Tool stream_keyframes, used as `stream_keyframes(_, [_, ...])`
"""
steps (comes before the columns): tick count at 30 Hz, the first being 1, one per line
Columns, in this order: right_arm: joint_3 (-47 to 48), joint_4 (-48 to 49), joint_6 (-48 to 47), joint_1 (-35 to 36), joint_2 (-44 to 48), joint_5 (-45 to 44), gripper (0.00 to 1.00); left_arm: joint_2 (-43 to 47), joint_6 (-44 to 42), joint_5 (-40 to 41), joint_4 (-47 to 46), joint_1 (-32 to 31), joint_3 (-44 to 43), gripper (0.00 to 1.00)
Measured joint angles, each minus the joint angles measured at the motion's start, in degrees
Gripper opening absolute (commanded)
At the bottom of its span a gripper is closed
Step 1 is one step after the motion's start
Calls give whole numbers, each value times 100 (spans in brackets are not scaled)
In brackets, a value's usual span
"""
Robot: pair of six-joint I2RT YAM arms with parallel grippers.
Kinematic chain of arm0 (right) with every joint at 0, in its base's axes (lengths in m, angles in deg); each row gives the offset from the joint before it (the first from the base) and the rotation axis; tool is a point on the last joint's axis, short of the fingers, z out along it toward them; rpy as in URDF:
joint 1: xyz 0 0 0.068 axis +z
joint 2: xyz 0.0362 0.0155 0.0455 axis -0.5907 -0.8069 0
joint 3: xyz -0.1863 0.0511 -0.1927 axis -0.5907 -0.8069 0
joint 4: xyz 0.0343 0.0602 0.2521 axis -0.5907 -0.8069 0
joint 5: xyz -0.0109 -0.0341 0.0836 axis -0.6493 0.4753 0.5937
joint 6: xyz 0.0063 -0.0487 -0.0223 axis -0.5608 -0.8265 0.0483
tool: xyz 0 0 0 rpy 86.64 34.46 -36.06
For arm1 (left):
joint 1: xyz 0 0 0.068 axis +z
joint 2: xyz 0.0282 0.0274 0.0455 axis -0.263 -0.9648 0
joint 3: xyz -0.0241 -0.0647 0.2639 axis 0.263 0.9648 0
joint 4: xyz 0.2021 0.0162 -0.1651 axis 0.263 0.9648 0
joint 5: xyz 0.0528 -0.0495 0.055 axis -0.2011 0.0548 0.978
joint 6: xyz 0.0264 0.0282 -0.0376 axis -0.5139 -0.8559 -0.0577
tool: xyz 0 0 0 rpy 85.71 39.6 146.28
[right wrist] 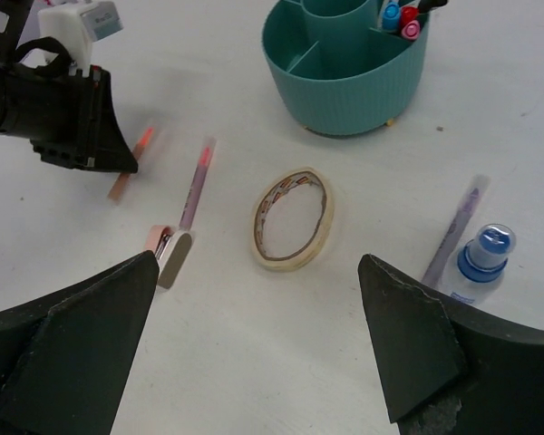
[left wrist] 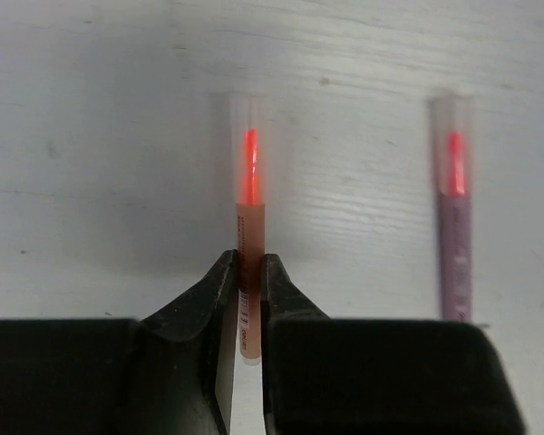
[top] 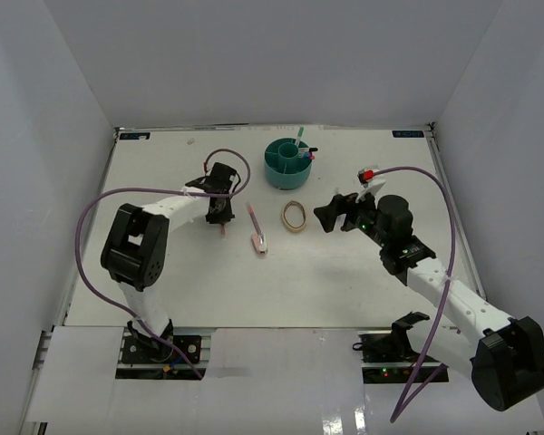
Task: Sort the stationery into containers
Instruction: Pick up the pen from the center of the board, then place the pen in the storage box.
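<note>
Left jaws pinch the orange pen (left wrist: 249,217), cap pointing straight ahead of them; right jaws gape wide.

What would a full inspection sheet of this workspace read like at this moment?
Surface: white table, no spills, a few small marks seen.
Job's things: teal organizer upright, several pens inside; tan loop, pink stapler, pink pen, blue-capped bottle and further pen loose on the table.
Clutter: nothing seen.
Grippers: left hand shut on orange pen; right hand open, empty, near the loop.
Cables: purple cables loop off each arm, clear of the items.
Surroundings: white walls on three sides.
</note>
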State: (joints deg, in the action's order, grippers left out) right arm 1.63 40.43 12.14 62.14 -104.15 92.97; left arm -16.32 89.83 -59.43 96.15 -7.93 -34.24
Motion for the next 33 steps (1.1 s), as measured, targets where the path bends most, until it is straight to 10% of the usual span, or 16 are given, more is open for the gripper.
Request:
stream_keyframes(21, [2404,-234,785,234,-2361,2570,94,2918,-2459,-2769,-2142,-1058,1165,14])
stream_keyframes(33, [3296,-275,1141,581,-3383,2907,54,3119,-3104,-3154,-2514,-1145,1515,15])
